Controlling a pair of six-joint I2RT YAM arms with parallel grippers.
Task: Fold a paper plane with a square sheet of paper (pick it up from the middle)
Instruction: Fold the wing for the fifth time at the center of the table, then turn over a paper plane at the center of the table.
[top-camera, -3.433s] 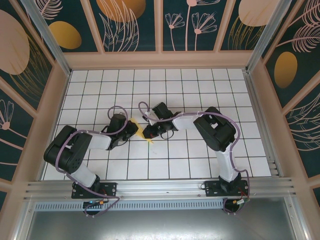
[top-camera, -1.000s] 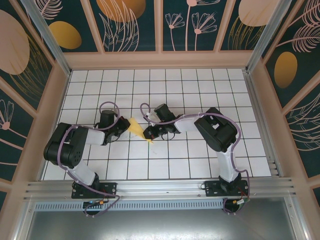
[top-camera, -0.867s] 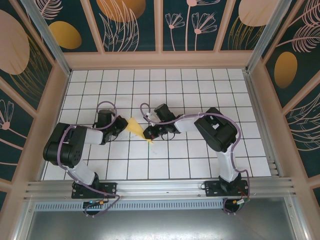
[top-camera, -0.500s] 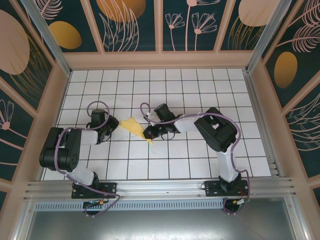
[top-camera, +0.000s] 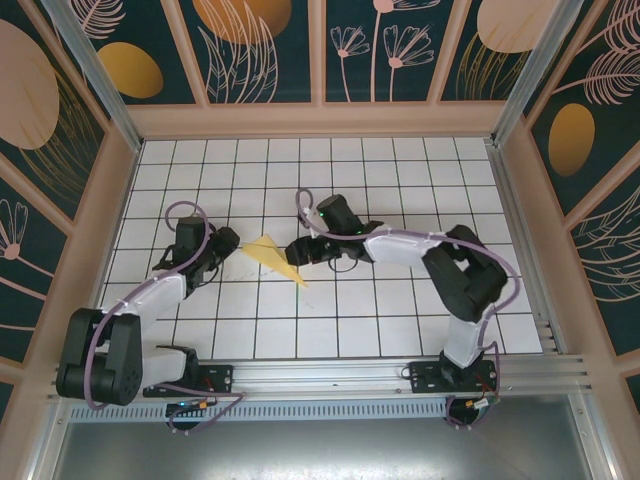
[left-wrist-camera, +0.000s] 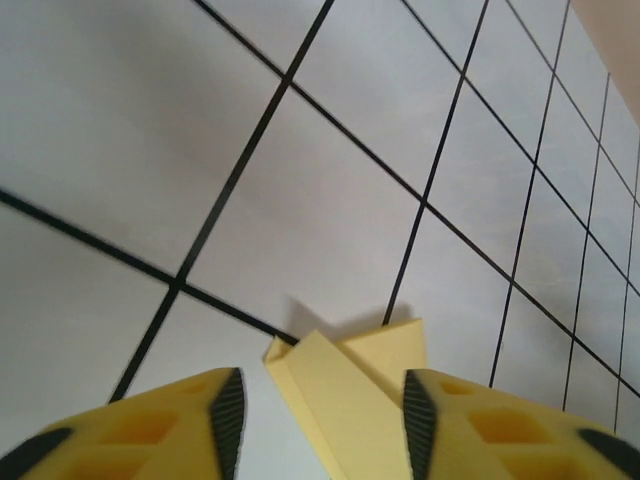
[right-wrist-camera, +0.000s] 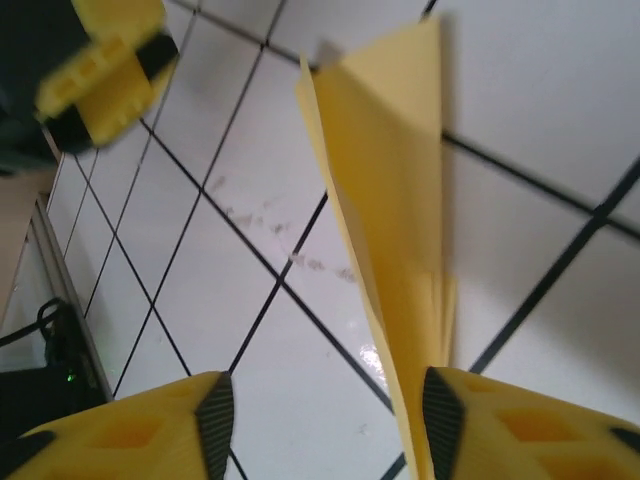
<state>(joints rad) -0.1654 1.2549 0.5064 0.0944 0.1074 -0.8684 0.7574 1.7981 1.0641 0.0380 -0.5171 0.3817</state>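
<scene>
Paper plane (top-camera: 271, 255) lies on the white tiled tabletop (top-camera: 400, 180); left jaws parted, the plane's wide end lying beyond and below them, ungripped; right jaws parted at the plane's opposite side, contact between its long edge and either jaw not discernible

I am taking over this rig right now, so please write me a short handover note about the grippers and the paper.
Left gripper: open, the paper lies beyond and below its jaws, not clamped.
Right gripper: open, contact between the plane's long edge and its jaws not discernible.
Paper plane: on the tiled table between both grippers, folded into a narrow dart.
Done: some of the folds, not all.
Left: probably to close the left gripper on the paper again.
</scene>
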